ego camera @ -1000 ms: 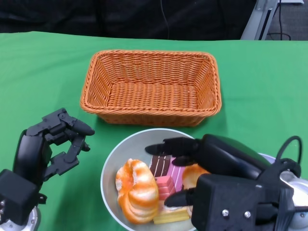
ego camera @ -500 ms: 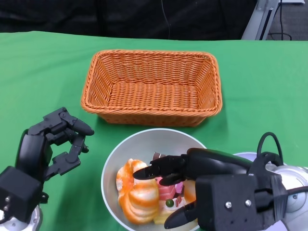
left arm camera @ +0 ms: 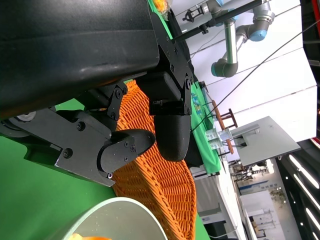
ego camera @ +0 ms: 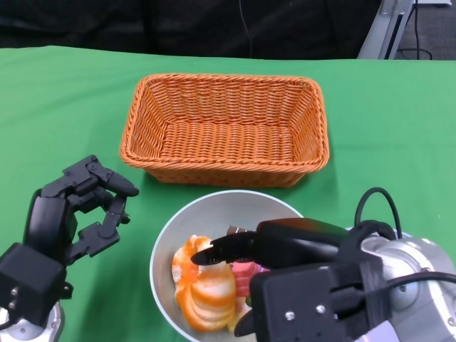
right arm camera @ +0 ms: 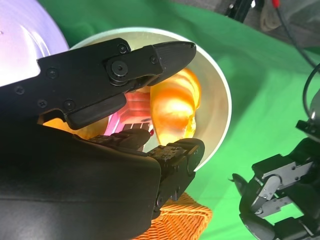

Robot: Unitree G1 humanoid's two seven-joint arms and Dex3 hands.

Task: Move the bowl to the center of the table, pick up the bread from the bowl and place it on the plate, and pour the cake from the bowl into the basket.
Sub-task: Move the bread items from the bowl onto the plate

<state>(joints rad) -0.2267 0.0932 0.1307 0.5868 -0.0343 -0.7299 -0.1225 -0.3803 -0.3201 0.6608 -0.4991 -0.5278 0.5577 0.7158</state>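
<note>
Over the last second the right hand [ego camera: 235, 253] has swept across the round grey bowl [ego camera: 171, 246] and now hangs fingers spread around the glazed orange-and-white bread loaf [ego camera: 203, 285], gripping nothing yet; the bread pick looks imminent. The left hand [ego camera: 78, 206] is unchanged, half curled and empty, beside the bowl, near the woven orange wicker basket [ego camera: 224, 128]

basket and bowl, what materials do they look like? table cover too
Basket: woven wicker or rattan-look strands, orange-brown, slightly glossy; the weave pattern is plain, though it may be plastic. Bowl: smooth, pale grey, with a soft sheen on its inner wall; probably plastic or melamine, possibly ceramic. Table cover: matte green cloth, apparently felt-like, with no reflections.
</note>
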